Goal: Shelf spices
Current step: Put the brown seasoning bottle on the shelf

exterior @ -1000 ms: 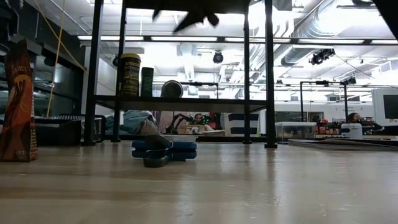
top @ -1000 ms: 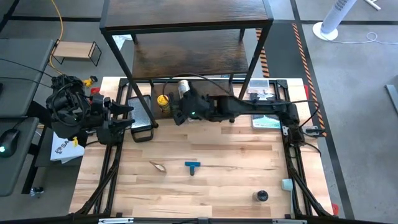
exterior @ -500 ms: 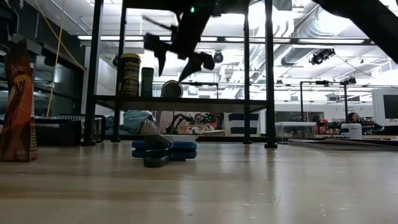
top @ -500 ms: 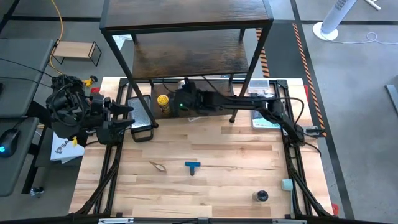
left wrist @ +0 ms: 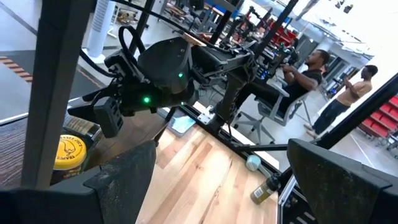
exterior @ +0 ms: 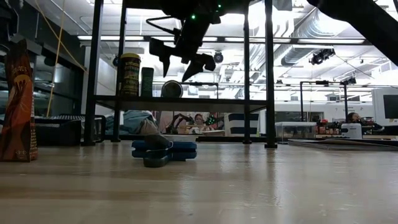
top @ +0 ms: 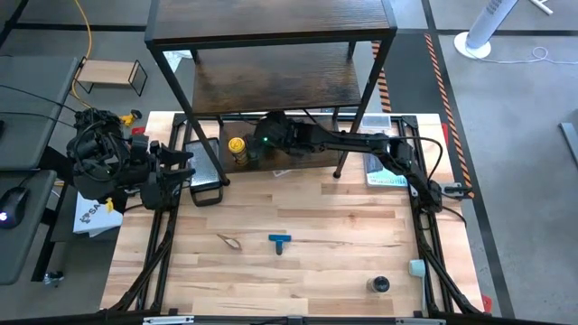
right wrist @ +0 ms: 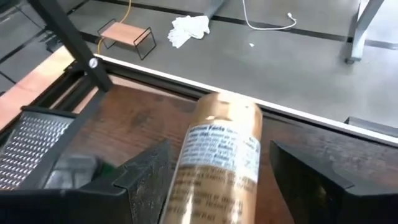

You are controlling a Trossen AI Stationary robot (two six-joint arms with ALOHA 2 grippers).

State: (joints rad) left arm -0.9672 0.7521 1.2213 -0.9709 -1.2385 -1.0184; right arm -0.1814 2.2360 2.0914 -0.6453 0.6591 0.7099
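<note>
At the near edge of the pale wooden table (top: 298,271) a small black-lidded jar (top: 379,285) stands apart on the right. Farther in lie a small reddish-brown packet (top: 231,241) and a blue T-shaped plastic piece (top: 280,241), with bare boards all round them. The low view shows that piece only as a blurred blue shape, and a tall orange-brown packet (exterior: 17,102) is cut off at that picture's left edge.

The left gripper (top: 188,168) waits at the table's left side, its dark fingers spread wide and empty.

Farther back, the right gripper (exterior: 179,62) hangs inside the large dark brown wood shelf with thin black frame (top: 271,36), above its lowest board, fingers parted around nothing. Just ahead of it lies a tan-lidded jar with a gold label (right wrist: 221,155), on its side on that board; whether the fingers touch it cannot be told. The yellow-lidded jar (top: 237,147) stands beside it, its lid in plain view in front of the middle board.
</note>
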